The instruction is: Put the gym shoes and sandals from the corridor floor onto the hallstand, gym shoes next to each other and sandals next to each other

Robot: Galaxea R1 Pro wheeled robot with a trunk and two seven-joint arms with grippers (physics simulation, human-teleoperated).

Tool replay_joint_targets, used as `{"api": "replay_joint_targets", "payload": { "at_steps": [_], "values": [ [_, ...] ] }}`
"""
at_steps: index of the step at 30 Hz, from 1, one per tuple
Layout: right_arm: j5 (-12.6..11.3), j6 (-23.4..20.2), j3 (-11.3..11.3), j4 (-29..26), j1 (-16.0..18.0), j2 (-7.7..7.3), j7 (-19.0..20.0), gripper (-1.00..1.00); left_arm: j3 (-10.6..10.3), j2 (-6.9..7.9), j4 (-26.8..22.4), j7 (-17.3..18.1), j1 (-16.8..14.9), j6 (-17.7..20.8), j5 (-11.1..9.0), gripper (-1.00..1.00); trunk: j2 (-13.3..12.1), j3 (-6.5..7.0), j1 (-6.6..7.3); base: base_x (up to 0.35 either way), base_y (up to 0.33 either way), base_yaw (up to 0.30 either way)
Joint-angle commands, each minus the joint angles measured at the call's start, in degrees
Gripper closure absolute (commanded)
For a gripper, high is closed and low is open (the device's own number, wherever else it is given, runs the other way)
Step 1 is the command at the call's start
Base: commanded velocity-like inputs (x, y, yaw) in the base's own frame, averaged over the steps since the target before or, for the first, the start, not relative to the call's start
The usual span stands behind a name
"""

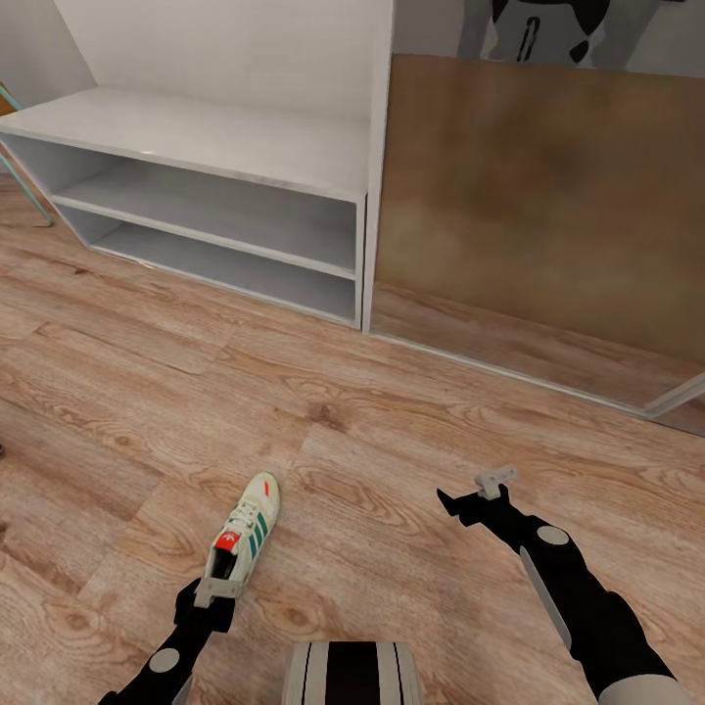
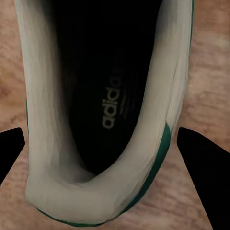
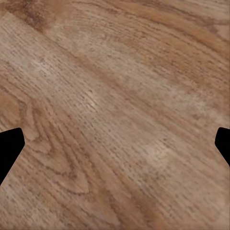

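— What is in front of you?

— One gym shoe (image 1: 244, 541) lies on the corridor floor (image 1: 137, 411), toe pointing toward the hallstand (image 1: 211, 196), which stands well apart from it against the wall. Cream upper, green stripes, red-orange tongue label. I see only this one shoe.

— Where is your left hand?

— My left fingers (image 1: 208, 599) are at the shoe's heel. From the left wrist camera I look straight into the shoe's dark opening (image 2: 103, 96), a printed logo on the insole, with a black fingertip (image 2: 203, 167) on either side of the heel. The fingers are spread wide around the heel collar; I cannot tell whether they touch it. The toe is cut off in that view.

— And the right?

— My right fingers (image 1: 478, 494) hang over bare planks (image 3: 115, 115), well to the right of the shoe, spread open and holding nothing. Only the two dark tips (image 3: 9, 148) poke in at the edges of the wrist view.

— Anything on the hallstand?

— Its bench top and two open shelves look bare; its left end is cut off. Beside it stands a brown panel (image 1: 539, 206), blurred.
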State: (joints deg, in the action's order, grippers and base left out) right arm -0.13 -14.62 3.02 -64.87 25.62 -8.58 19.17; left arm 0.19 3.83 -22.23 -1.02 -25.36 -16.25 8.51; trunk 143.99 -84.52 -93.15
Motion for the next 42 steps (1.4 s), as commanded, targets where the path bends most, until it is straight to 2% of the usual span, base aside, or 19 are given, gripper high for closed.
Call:
{"api": "replay_joint_targets", "payload": {
  "at_steps": [1, 5, 27, 33, 42],
  "values": [
    [-0.03, -0.32, 0.05, -0.08, 0.03, -0.04, 0.11, -1.00, 0.00, 0.01, 0.04, -0.13, 0.01, -0.18, 0.57, 1.00, 0.01, -0.03, 0.01, 0.000, 0.000, 0.000],
    [0.00, -0.32, 0.05, -0.08, 0.04, -0.04, 0.11, -1.00, -0.01, 0.00, 0.06, -0.13, 0.05, -0.18, 0.59, 1.00, 0.01, -0.03, 0.01, 0.000, 0.000, 0.000],
    [0.00, -0.26, 0.14, -0.14, 0.04, -0.04, 0.17, -1.00, 0.17, -0.02, 0.01, -0.13, -0.04, -0.04, 0.56, 1.00, -0.28, 4.84, 0.58, 0.000, 0.000, 0.000],
    [-0.01, -0.23, 0.22, -0.96, -0.04, 0.05, 0.11, -1.00, 0.09, 0.45, -0.11, -0.20, -0.09, 0.14, 0.56, 1.00, -0.36, 6.17, 0.73, 0.000, 0.000, 0.000],
    [0.20, -0.12, 0.23, -0.27, -0.09, 0.05, 0.08, -1.00, 0.07, 0.65, -0.05, -0.29, 0.05, 0.49, 0.65, 1.00, -0.48, 8.80, 0.96, 0.000, 0.000, 0.000]
  ]
}}
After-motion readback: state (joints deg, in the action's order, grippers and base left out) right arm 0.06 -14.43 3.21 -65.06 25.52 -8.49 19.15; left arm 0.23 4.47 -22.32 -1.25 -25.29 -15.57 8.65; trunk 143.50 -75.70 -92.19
